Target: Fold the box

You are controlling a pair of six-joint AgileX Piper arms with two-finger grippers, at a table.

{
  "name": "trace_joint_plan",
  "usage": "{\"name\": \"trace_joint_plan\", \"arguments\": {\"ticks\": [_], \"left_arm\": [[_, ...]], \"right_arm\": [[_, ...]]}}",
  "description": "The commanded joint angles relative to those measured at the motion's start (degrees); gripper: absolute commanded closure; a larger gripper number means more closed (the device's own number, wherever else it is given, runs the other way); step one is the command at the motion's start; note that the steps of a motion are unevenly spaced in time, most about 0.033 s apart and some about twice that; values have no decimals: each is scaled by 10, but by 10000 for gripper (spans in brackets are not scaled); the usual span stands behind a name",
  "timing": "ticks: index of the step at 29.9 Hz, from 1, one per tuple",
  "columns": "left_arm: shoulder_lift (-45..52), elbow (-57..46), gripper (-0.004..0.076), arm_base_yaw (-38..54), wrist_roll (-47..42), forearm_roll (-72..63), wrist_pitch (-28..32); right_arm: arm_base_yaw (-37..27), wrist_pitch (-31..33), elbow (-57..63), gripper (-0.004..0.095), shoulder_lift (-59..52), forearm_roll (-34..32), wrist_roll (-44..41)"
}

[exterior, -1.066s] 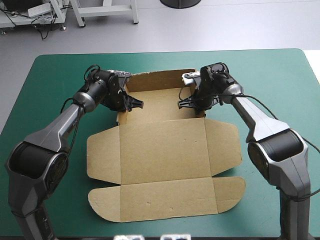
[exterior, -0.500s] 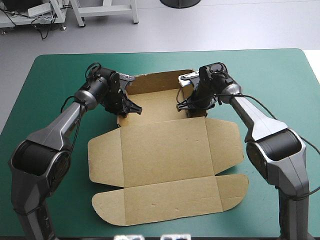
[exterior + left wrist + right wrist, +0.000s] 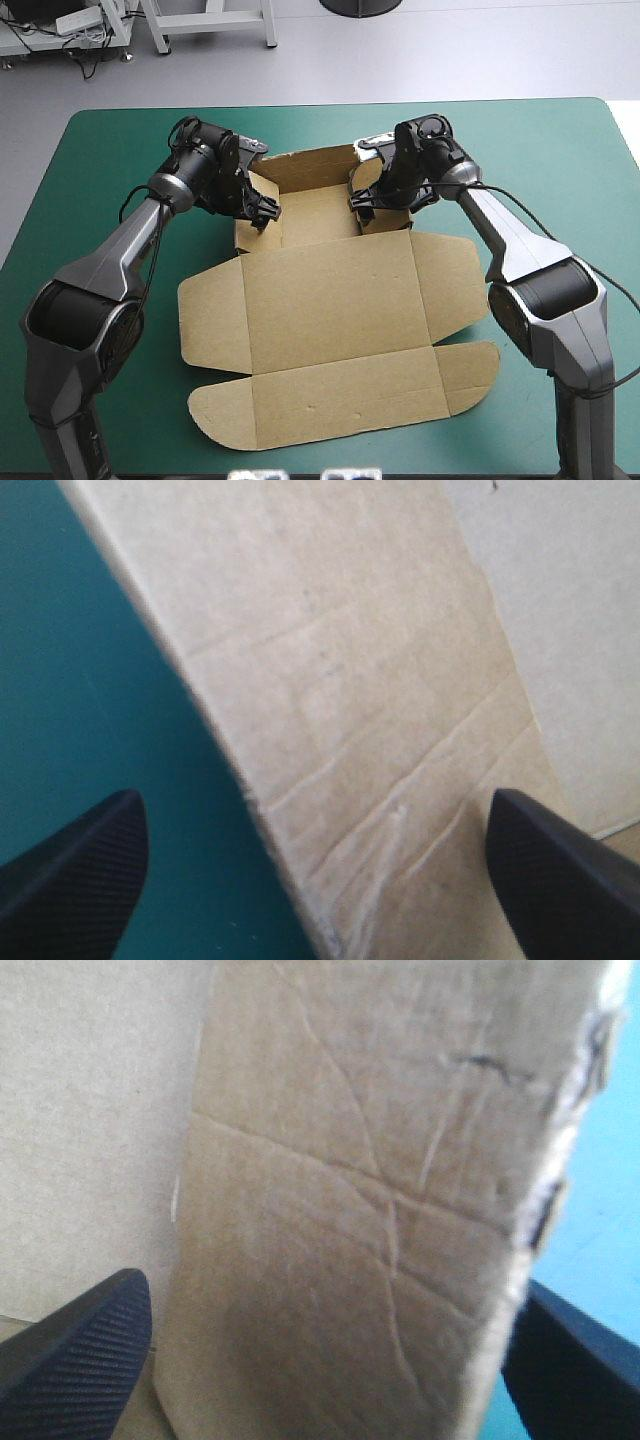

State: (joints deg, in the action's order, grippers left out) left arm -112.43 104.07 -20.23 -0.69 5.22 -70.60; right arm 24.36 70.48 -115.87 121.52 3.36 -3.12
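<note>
Box (image 3: 330,290) lies mid-desk (image 3: 560,150), part formed. The portion farthest from my base stands as a shallow open tray, with a rear wall up and a side wall up on each flank. The rest is flat on the teal-green cover (image 3: 110,160): one broad panel with a flap on either side, then a long flap with rounded ends nearest the desk's near edge.

My left end effector (image 3: 262,208) is at the tray's left flank, pointing inward and down. Wrist view: my two black fingers (image 3: 70,880) are spread wide, bases far apart. The left side wall (image 3: 330,680) rises in the gap between them. Its outer edge runs diagonally ahead of me, with cover showing beside one finger and creased board filling the space toward the other. A paler panel lies beyond the wall. I cannot tell whether either finger touches the board, and nothing is pinched.

My right end effector (image 3: 362,200) is at the opposite flank, mirrored, also pointing inward and down. It is spread too. The right side wall (image 3: 380,1210) stands upright between the fingers, creased, with a ragged outer edge. Cover shows past that edge and a lighter panel on the inner side. I see no firm contact there either.

The two end effectors face each other across the tray floor, well apart.
</note>
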Motion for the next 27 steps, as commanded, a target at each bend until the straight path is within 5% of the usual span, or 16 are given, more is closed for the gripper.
{"name": "trace_joint_plan", "arguments": {"ticks": [1,9,15,18,22,27], "left_arm": [[34,45,65,-3,-6,-12,-37],[48,129,66,-3,-6,-9,-37],[84,190,106,-3,1,7,-37],[118,194,302,-3,51,7,-38],[172,192,731,-3,76,-4,-38],[256,165,720,-3,112,-35,-38]], "right_arm": [[-2,16,-28,45,-52,-16,0],[-2,16,-30,45,-100,-80,0],[-7,16,-38,45,-136,-68,-12],[-7,16,-38,45,-148,-51,-6],[-7,16,-38,45,-150,-50,5],[-7,16,-38,45,-148,-50,13]]}}
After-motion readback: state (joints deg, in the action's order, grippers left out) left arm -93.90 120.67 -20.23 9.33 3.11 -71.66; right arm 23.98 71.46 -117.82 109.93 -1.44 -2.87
